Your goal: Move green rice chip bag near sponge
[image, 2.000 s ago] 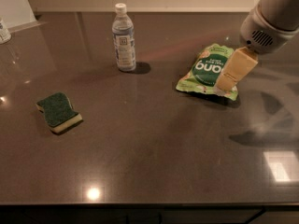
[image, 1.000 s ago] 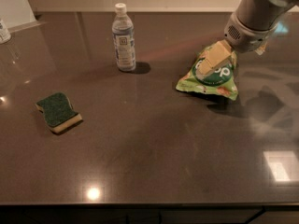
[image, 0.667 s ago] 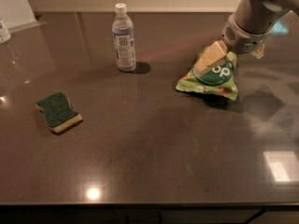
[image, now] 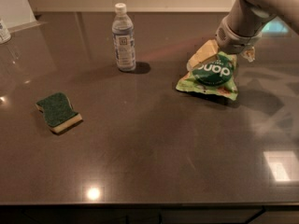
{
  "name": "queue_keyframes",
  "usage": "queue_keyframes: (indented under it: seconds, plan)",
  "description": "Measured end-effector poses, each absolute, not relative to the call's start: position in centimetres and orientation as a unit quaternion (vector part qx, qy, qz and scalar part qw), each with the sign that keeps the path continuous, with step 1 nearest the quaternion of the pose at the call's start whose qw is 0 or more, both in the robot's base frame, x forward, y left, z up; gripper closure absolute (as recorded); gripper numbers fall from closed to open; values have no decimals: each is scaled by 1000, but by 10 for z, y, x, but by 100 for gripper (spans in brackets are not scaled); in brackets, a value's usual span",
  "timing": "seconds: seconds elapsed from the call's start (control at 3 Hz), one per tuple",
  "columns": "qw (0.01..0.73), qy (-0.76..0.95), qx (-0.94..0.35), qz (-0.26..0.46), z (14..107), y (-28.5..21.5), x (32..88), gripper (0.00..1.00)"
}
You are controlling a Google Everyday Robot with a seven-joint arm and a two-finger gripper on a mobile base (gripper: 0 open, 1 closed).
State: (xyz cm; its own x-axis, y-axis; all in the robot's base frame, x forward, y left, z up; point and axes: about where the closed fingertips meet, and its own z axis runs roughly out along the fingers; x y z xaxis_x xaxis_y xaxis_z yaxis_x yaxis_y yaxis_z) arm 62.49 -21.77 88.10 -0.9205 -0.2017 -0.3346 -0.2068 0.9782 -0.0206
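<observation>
The green rice chip bag [image: 211, 74], light green with a dark green circle and white lettering, sits on the dark countertop at the right. The gripper [image: 223, 53] is at the bag's far top edge, one tan finger [image: 203, 53] on its left and another [image: 247, 54] on its right, astride the bag's top. The bag lies on the counter. The sponge [image: 58, 112], dark green top over pale yellow foam, lies at the left, far from the bag.
A clear water bottle [image: 123, 38] with a white cap stands upright at the back centre, between bag and sponge. A small container [image: 3, 31] shows at the far left edge. The counter's front edge [image: 149, 204] runs along the bottom.
The gripper has moved left and back from the bag's right side to its top edge. The bag has not moved or changed shape.
</observation>
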Motion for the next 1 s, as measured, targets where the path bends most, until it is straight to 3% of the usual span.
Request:
queue_keyframes:
  seconds: [1.0]
  plan:
    - [172,983,-57,4,856,-227,647,0]
